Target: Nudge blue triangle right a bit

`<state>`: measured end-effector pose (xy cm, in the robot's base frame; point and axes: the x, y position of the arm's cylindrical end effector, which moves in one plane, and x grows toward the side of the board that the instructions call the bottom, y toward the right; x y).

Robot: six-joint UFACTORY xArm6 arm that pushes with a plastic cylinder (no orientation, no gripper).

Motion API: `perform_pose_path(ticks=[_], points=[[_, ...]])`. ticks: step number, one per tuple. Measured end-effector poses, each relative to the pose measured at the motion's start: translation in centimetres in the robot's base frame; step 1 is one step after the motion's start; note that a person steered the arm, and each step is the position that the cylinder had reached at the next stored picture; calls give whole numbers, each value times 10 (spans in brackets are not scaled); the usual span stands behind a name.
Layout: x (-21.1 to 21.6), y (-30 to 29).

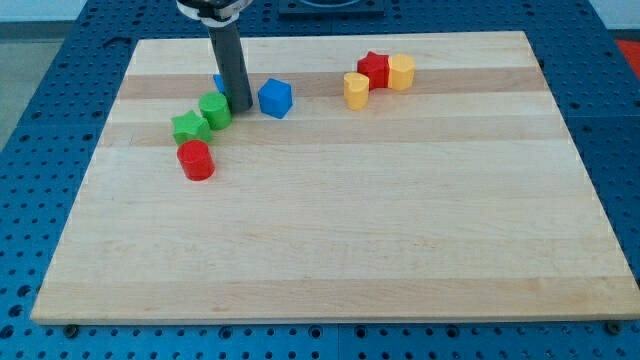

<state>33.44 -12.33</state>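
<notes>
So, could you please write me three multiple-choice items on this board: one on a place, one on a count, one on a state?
1. Where does my tip stand?
A. between the green cylinder and the blue cube
B. beside the yellow blocks
C. at the view's bottom edge

2. How many red blocks are there?
A. one
B. two
C. three

3. How does the blue triangle show?
A. in full view
B. mostly hidden behind the rod
C. stacked on a cube

Key: 1 A, the rod's end sits in that gap. 2 B, the red cylinder and the red star. 3 B, only a blue sliver shows at the rod's left.
</notes>
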Motion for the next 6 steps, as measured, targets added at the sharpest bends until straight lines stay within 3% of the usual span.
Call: perform_pose_path(ticks=[2,3,5,6], points=[[-64,37],[-96,22],[-76,-102],[-45,-122]])
